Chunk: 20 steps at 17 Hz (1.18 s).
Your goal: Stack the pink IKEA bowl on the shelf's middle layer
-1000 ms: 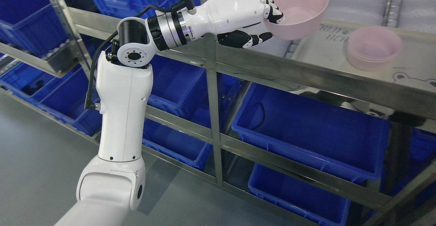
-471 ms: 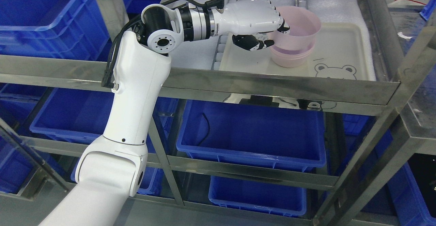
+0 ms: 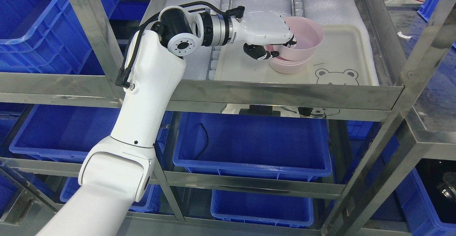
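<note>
Your left hand (image 3: 269,33): fingers hooked over the near rim of the pink bowl (image 3: 302,40), thumb beneath, grip closed on it. Since half a second ago the bowl has sunk deeper into the pink stack (image 3: 288,66) below. Bowl is held in your fingertips; white tray (image 3: 342,51) under the stack, on the steel shelf (image 3: 285,95).

White tray (image 3: 342,47) (steel rail (image 3: 285,93) in front)

A warehouse or storeroom: a stainless-steel shelf rack (image 3: 285,93) fills the view, with rows of blue plastic storage bins (image 3: 249,147) on the layers below its front rail and more bins (image 3: 35,43) to its left.
</note>
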Tool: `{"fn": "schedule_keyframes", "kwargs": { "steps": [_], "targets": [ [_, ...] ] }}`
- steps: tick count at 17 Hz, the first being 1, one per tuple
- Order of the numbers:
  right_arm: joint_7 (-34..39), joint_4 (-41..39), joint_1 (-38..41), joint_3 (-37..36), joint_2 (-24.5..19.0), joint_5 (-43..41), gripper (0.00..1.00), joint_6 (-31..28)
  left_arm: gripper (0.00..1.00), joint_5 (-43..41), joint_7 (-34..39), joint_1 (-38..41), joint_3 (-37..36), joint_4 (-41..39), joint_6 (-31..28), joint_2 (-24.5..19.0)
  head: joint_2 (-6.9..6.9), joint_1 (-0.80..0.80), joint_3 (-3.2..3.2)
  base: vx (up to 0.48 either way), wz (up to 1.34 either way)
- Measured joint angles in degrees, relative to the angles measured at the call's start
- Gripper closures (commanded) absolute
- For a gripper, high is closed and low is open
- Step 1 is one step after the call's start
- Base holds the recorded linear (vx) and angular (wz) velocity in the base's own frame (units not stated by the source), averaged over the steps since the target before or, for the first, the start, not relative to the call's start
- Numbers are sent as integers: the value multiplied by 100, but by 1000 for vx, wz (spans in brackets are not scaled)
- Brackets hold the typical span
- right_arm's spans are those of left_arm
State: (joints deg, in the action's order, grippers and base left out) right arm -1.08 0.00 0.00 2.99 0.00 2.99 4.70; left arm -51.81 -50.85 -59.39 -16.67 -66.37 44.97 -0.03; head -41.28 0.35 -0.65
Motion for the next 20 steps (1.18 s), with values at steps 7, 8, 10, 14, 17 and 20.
{"fn": "schedule_keyframes", "kwargs": {
  "steps": [7,8,10,14,17,20],
  "targets": [
    [1,0,0,0,0,0,0,0,72,-184,-32,-60,2,96,0,2,0,0,0,-4,16],
    [1,0,0,0,0,0,0,0,47,-190,-16,-60,0,105,0,2,0,0,0,0,0],
    [1,0,0,0,0,0,0,0,26,-197,158,-58,-16,126,0,2,0,0,0,0,0],
    [2,0,0,0,0,0,0,0,6,-7,998,-22,-44,148,0,3,0,0,0,0,0],
    [3,0,0,0,0,0,0,1,0,357,1208,13,-5,140,1,3,0,0,0,0,0],
    [4,0,0,0,0,0,0,1,1,845,1189,25,76,54,0,3,0,0,0,0,0]
  ]
}}
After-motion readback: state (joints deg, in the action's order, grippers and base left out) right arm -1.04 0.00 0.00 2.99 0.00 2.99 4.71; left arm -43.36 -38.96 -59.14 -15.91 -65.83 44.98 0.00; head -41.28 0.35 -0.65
